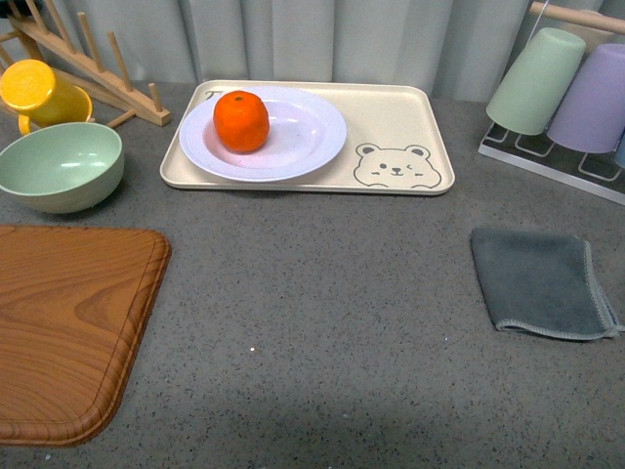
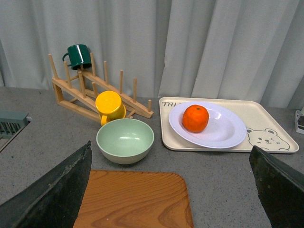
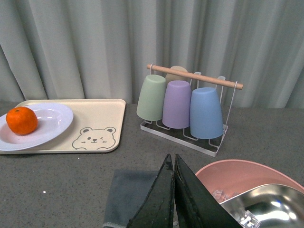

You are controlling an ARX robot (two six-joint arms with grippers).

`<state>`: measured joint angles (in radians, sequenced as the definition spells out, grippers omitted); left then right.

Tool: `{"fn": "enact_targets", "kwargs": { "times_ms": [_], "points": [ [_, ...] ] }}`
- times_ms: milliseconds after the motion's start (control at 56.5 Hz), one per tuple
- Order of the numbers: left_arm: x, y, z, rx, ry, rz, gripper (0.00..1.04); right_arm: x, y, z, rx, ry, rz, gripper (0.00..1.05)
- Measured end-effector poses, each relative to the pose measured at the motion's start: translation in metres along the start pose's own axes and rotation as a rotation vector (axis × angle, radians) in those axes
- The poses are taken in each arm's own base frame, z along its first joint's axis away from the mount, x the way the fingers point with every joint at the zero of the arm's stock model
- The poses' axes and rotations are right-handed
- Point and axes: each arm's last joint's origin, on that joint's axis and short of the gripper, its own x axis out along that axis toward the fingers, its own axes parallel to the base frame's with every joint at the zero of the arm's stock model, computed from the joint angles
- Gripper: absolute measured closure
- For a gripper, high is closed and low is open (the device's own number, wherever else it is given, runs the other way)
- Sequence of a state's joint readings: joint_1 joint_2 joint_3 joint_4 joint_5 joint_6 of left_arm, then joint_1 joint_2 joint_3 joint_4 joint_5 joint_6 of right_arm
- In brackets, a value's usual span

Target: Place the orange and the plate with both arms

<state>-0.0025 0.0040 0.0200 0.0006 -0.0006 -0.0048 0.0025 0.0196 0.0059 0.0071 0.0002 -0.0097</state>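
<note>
Orange fruit (image 1: 241, 121) — one — on one white plate (image 1: 303, 147), atop one tray (image 1: 410, 122)

Cut by front-view edges: wooden cutting board (image 1: 68, 327) at lower left, wooden rack (image 1: 88, 68) and yellow cup (image 1: 39, 90) at upper left, purple cup (image 1: 593, 98) at upper right. Tray lettering (image 2: 167, 103) partly hidden behind plate (image 2: 223, 135), unreadable. Right gripper (image 3: 173, 199) cropped at bottom centre; pink bowl (image 3: 237, 175) and steel bowl (image 3: 266, 206) cropped at lower right
</note>
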Motion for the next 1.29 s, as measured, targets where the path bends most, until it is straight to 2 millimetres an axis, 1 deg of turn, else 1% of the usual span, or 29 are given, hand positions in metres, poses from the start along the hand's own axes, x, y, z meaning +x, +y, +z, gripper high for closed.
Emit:
{"fn": "enact_targets", "kwargs": {
  "times_ms": [159,195,390,514,531,602,691,744,832,1293],
  "points": [
    [0.0,0.0,0.0001,0.0,-0.001,0.0,0.07,-0.0009,0.0,0.0006,0.0,-0.009,0.0,1.04],
    [0.0,0.0,0.0001,0.0,-0.001,0.0,0.07,-0.0009,0.0,0.0006,0.0,-0.009,0.0,1.01],
    [0.0,0.0,0.0001,0.0,-0.001,0.0,0.07,-0.0009,0.0,0.0006,0.0,-0.009,0.001,0.65],
    [0.0,0.0,0.0001,0.0,-0.001,0.0,0.07,-0.0009,0.0,0.0006,0.0,-0.009,0.0,0.46],
    [0.0,0.0,0.0001,0.0,-0.001,0.0,0.07,-0.0009,0.0,0.0006,0.0,-0.009,0.0,0.41],
    [0.0,0.0,0.0001,0.0,-0.001,0.0,0.07,-0.0009,0.0,0.0006,0.0,-0.01,0.0,0.3],
    [0.0,0.0,0.0001,0.0,-0.001,-0.001,0.07,-0.0009,0.0,0.0006,0.0,-0.01,0.001,0.14],
    [0.0,0.0,0.0001,0.0,-0.001,0.0,0.07,-0.0009,0.0,0.0006,0.001,-0.01,0.001,0.07],
    [0.0,0.0,0.0001,0.0,-0.001,0.0,0.07,-0.0009,0.0,0.0007,0.001,-0.01,0.0,0.1],
    [0.0,0.0,0.0001,0.0,-0.001,0.0,0.07,-0.0009,0.0,0.0007,0.001,-0.01,0.0,0.09]
  ]
}}
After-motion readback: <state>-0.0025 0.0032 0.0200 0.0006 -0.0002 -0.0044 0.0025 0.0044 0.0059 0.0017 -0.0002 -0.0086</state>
